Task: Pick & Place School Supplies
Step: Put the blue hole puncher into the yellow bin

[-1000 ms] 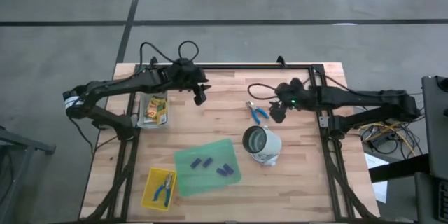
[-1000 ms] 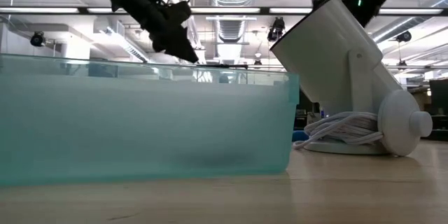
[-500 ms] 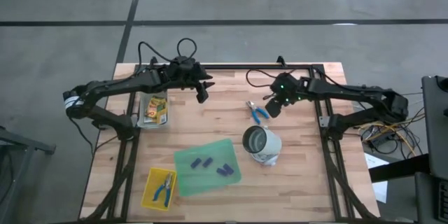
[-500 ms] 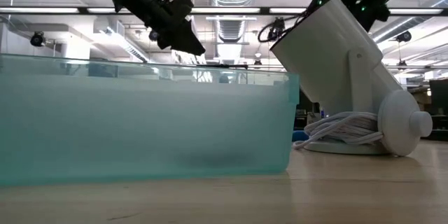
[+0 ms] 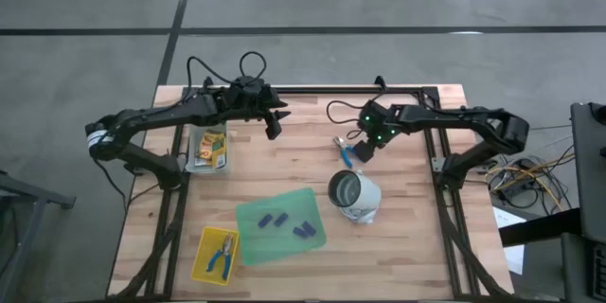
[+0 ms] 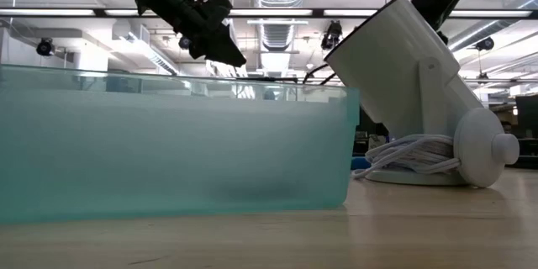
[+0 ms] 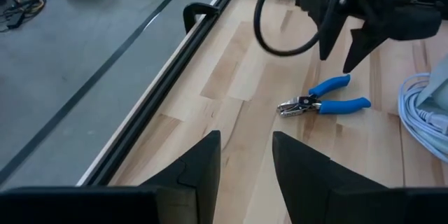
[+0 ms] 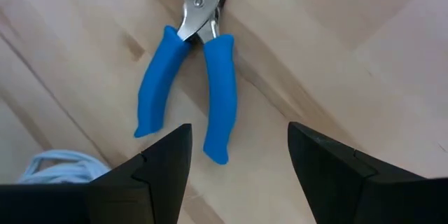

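Note:
A blue-handled metal tool lies flat on the wood at the table's middle far part; it also shows in the right wrist view and the left wrist view. My right gripper hangs open just above its handle ends and touches nothing. My left gripper is open and hovers left of the tool. A second blue tool lies in the yellow basket. Purple-blue pieces rest on the green sheet. Crayon boxes sit in a clear tray at the left.
A white device with a coiled cord stands tilted on its base near the tool. The green sheet and yellow mesh basket lie toward the near edge. A black rail runs along the far edge. In the low view, a translucent green wall fills the foreground.
My right gripper has moved down, closing in on the blue-handled tool, and its arm has swung in over the far edge. The tool has stayed where it was.

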